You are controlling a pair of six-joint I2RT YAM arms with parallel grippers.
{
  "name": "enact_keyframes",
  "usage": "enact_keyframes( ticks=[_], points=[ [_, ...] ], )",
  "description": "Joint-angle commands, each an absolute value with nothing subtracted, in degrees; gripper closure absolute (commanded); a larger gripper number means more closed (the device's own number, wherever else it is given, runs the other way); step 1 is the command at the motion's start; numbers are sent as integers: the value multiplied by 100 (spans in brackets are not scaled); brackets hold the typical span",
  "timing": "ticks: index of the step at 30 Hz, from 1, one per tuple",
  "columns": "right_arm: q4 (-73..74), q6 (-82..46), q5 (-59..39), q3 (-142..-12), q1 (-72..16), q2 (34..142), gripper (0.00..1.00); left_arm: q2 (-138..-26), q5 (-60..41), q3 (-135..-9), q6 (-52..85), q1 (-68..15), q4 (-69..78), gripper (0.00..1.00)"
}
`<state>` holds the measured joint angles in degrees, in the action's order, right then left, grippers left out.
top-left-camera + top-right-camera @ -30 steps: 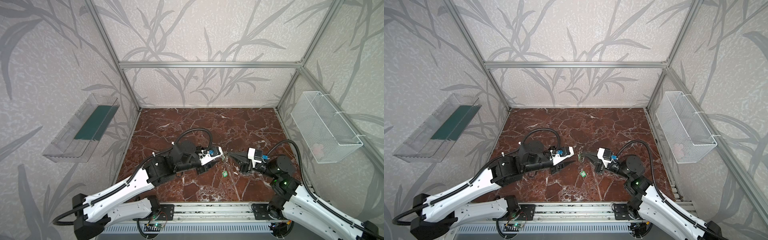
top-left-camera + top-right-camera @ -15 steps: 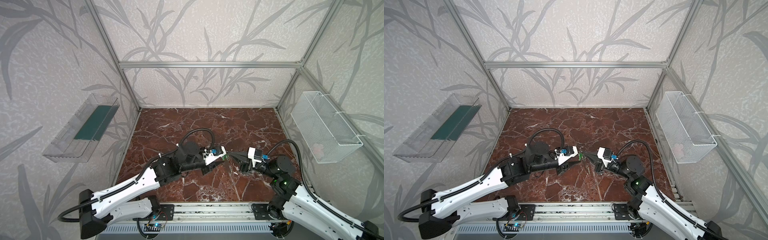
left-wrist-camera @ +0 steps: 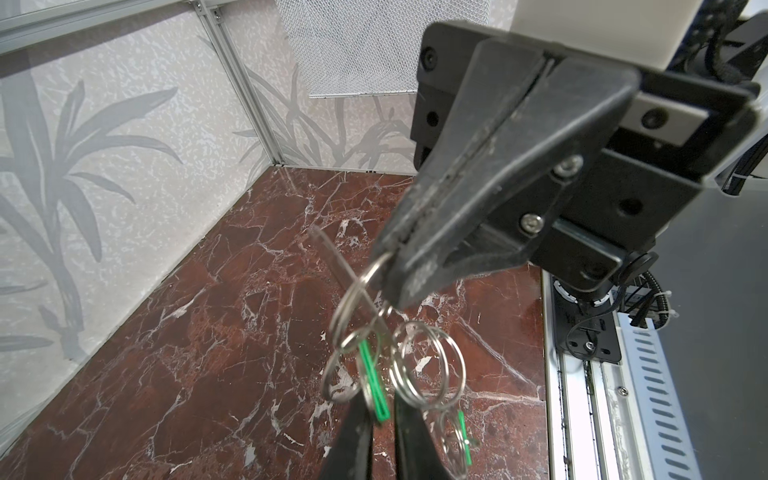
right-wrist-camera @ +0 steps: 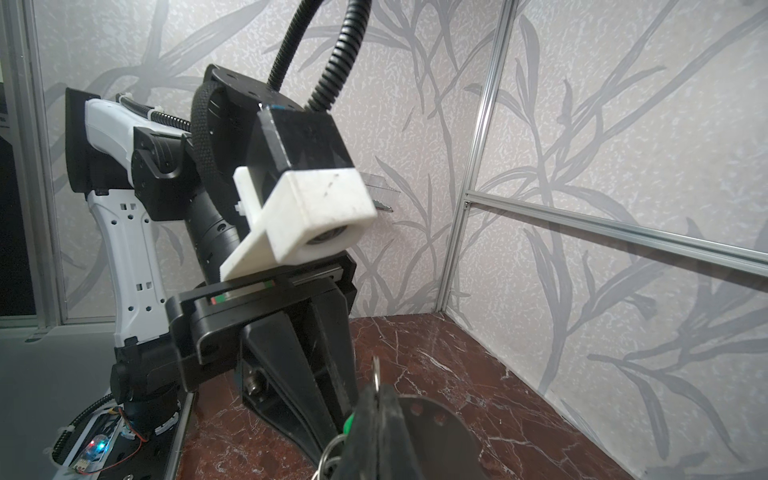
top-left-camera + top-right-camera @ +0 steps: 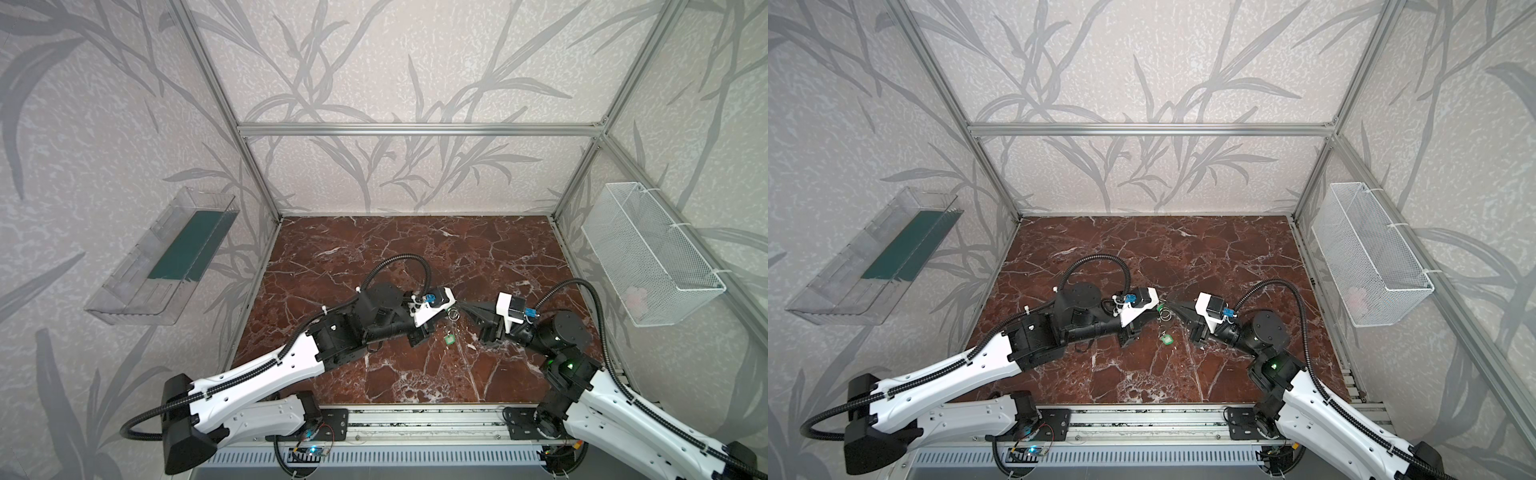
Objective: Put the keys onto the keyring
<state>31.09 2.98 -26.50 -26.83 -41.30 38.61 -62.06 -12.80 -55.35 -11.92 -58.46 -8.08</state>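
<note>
My right gripper (image 3: 388, 270) is shut on the keyring (image 4: 436, 432), a flat grey metal plate held above the floor, seen edge-on (image 3: 332, 253) in the left wrist view. Wire rings (image 3: 428, 365) dangle from it. One green key (image 3: 374, 386) hangs edge-on between the tips of my left gripper (image 3: 380, 405). Its jaws stand narrowly apart, the key resting against one finger. A second green key (image 3: 465, 436) sits lower on a small ring, also visible in both top views (image 5: 449, 339). The two grippers meet tip to tip at mid-table (image 5: 455, 311).
A white wire basket (image 5: 648, 257) hangs on the right wall and a clear plastic tray (image 5: 166, 257) on the left wall. A metal rail (image 5: 415, 415) runs along the front edge of the red marble floor (image 5: 415, 257).
My left arm has reached right until its tips meet the right gripper's, and its jaws have narrowed around the hanging green key. The right arm has held still.
</note>
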Motion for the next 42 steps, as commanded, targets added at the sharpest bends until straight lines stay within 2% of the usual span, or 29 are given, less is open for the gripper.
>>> enact_keyframes(
  ticks=[1, 7, 20, 33, 42],
  points=[
    [3489, 244, -2593, -2874, -4131, 3841, 100, -6271, -1217, -5607, -1187, -5857, -733, 89],
    [3529, 243, -2617, -2822, -4131, 3815, 100, -6284, -1324, -5669, -1302, -5861, -858, 100],
    [3654, 124, -3167, -2838, -4130, 3850, 100, -6529, -2396, -6243, -1755, -5805, -2025, 100],
    [2680, 535, -3283, -2961, -4131, 3638, 100, -6419, -1912, -7044, -2496, -5590, -3333, 100],
    [2075, 863, -3158, -3050, -4131, 3713, 100, -6736, -1702, -7805, -3006, -5581, -4336, 100]
  ],
)
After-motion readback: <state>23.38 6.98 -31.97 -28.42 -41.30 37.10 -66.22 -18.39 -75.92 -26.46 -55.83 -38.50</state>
